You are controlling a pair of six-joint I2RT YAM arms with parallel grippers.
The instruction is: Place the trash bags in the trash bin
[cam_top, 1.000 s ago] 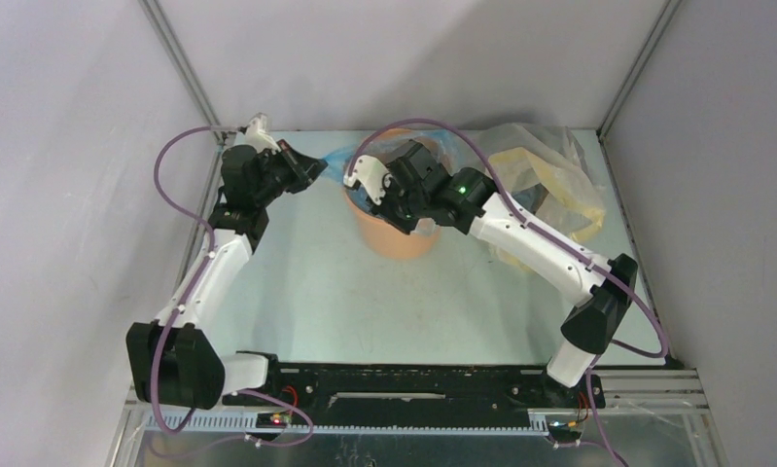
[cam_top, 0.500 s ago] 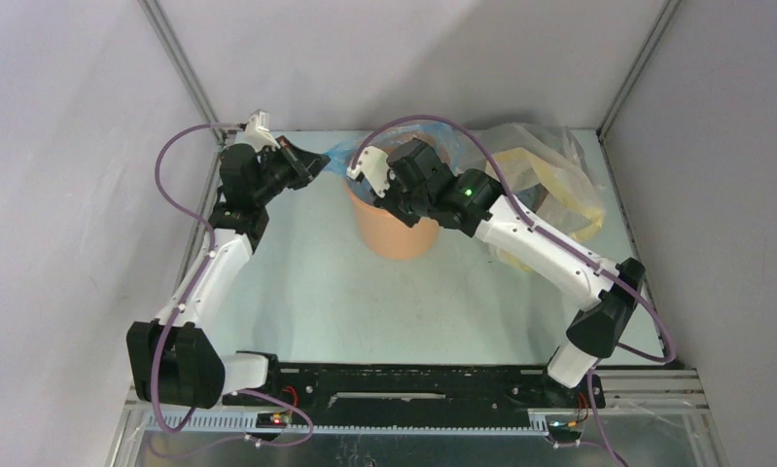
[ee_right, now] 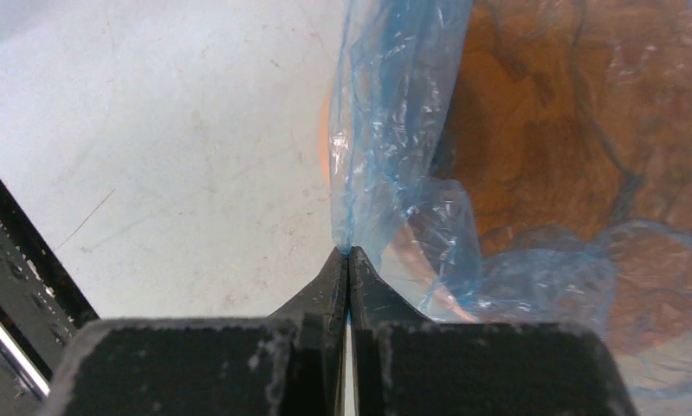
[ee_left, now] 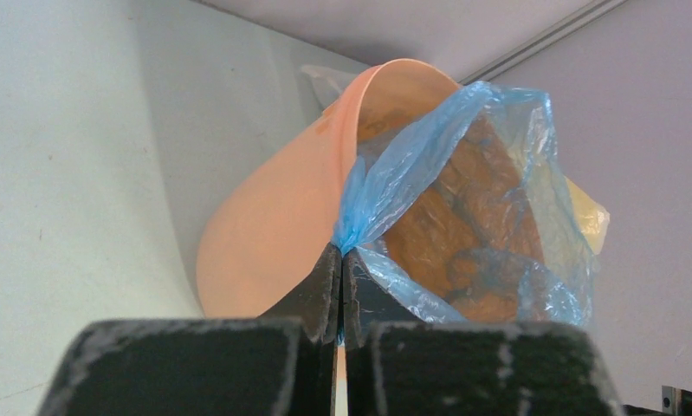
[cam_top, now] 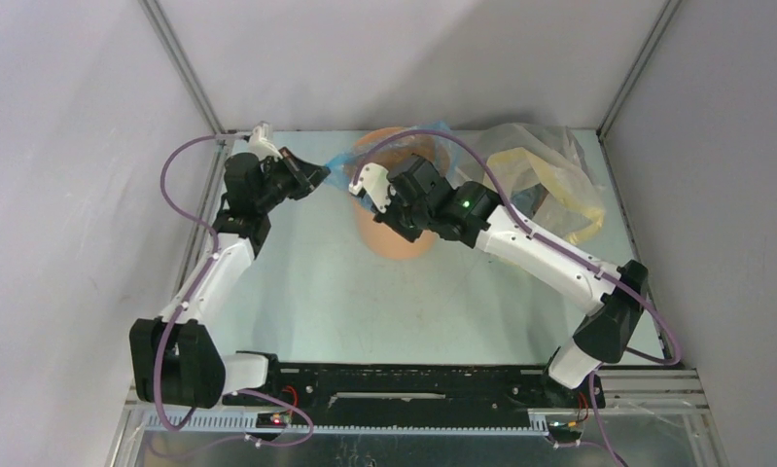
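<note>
The orange-tan trash bin (cam_top: 394, 238) stands at the back middle of the table. A light-blue trash bag (cam_top: 343, 170) is spread over its mouth and hangs inside it. My left gripper (cam_top: 318, 175) is shut on the bag's edge at the bin's left rim. In the left wrist view the tips (ee_left: 340, 251) pinch the bunched blue film (ee_left: 463, 173) beside the bin's wall (ee_left: 273, 225). My right gripper (cam_top: 368, 193) is shut on the bag's near-left edge. In the right wrist view its tips (ee_right: 348, 253) pinch the film (ee_right: 385, 130) just outside the bin's rim.
A larger yellowish-clear plastic bag (cam_top: 545, 175) lies at the back right, close behind the right arm. The enclosure's walls and metal posts stand close behind the bin. The black base rail (cam_top: 413, 379) runs along the near edge.
My right gripper has barely moved. More of the bin's far rim shows. My left gripper shifted slightly.
</note>
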